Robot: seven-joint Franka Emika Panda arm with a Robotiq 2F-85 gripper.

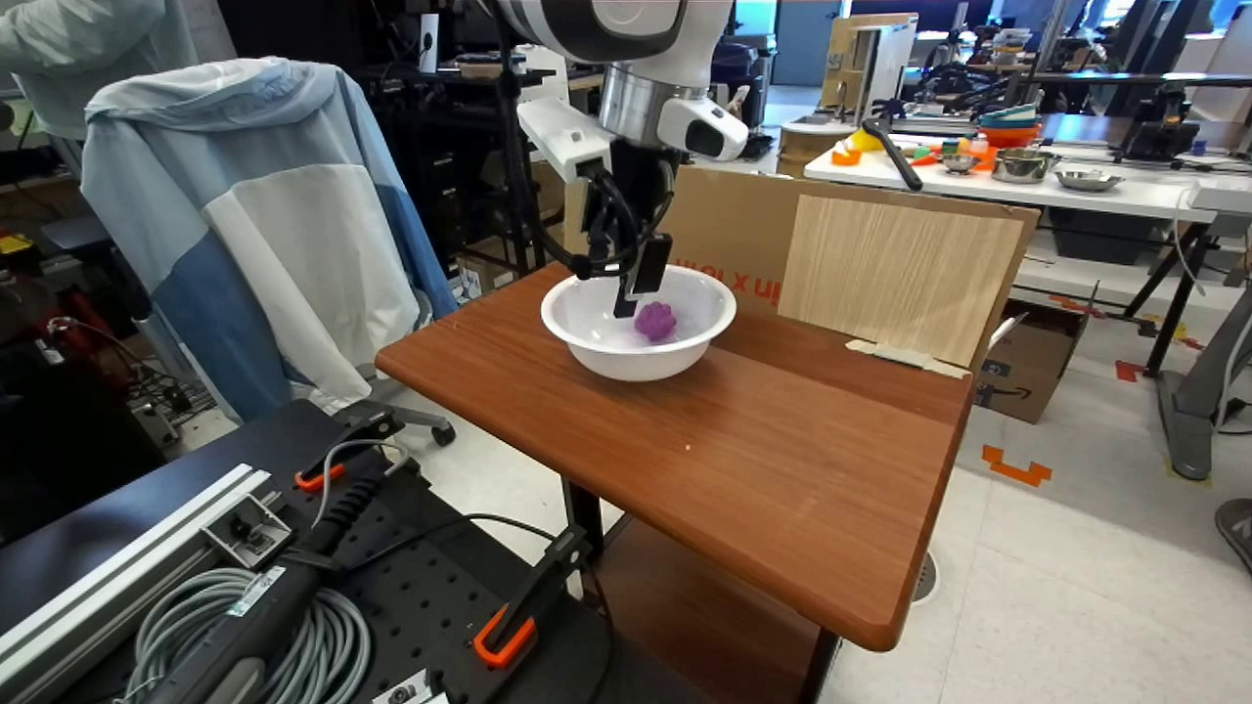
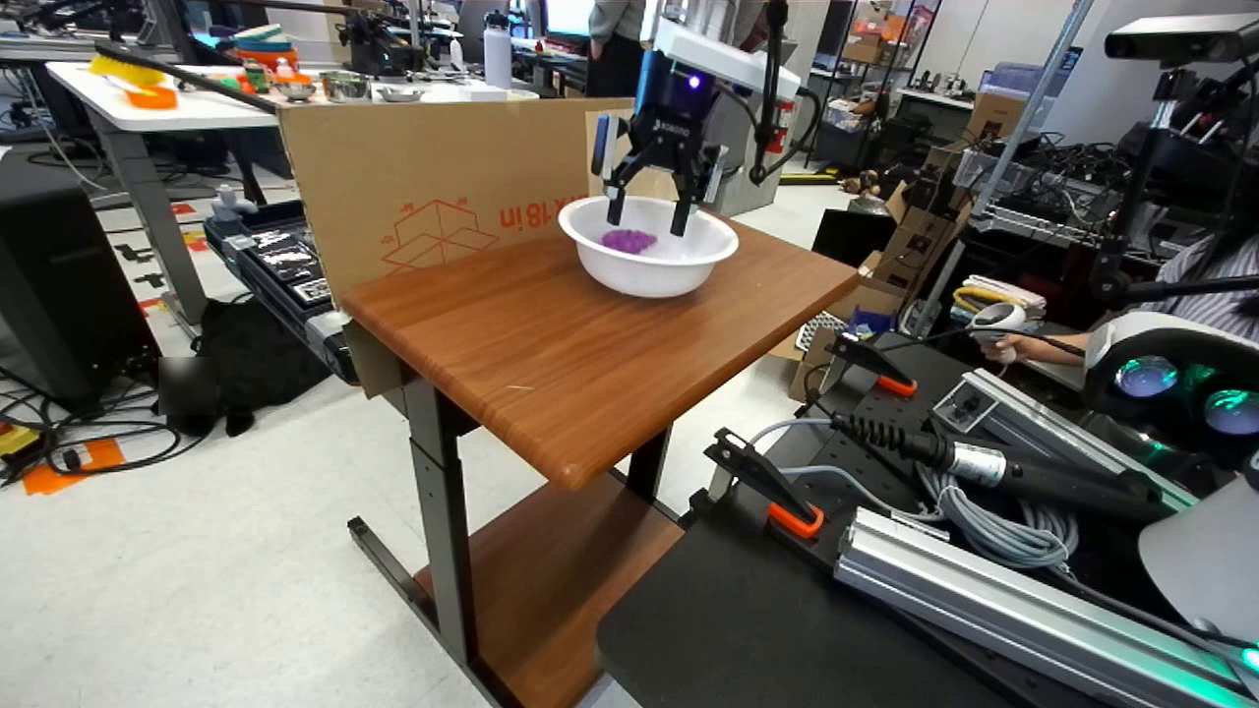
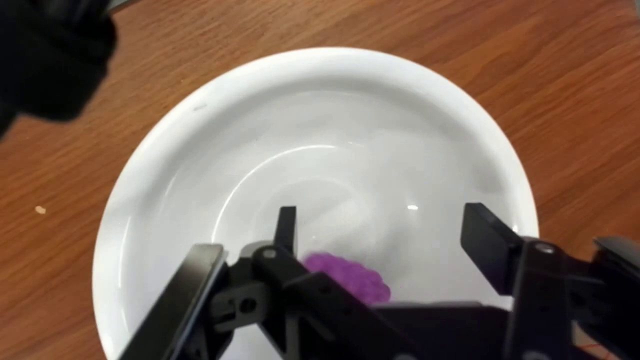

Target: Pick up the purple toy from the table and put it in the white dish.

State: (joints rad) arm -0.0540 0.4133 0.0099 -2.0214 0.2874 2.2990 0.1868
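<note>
The purple toy (image 1: 655, 321) lies inside the white dish (image 1: 636, 366), a round bowl standing on the reddish-brown table (image 1: 743, 469). The toy also shows in the dish in an exterior view (image 2: 628, 240). In the wrist view the toy (image 3: 352, 280) is partly hidden behind a finger linkage, and the dish (image 3: 325, 62) fills the middle. My gripper (image 2: 647, 218) points down over the dish, with its fingertips at about rim height or just inside. In the wrist view its fingers (image 3: 381, 230) are wide apart with nothing between the pads.
A cardboard panel (image 2: 443, 187) stands along the table's back edge, with a pale plywood board (image 1: 900, 274) on it. A black bench (image 1: 460, 587) with clamps, cable and an aluminium rail stands in front. A chair with a jacket (image 1: 264, 215) is beside the table.
</note>
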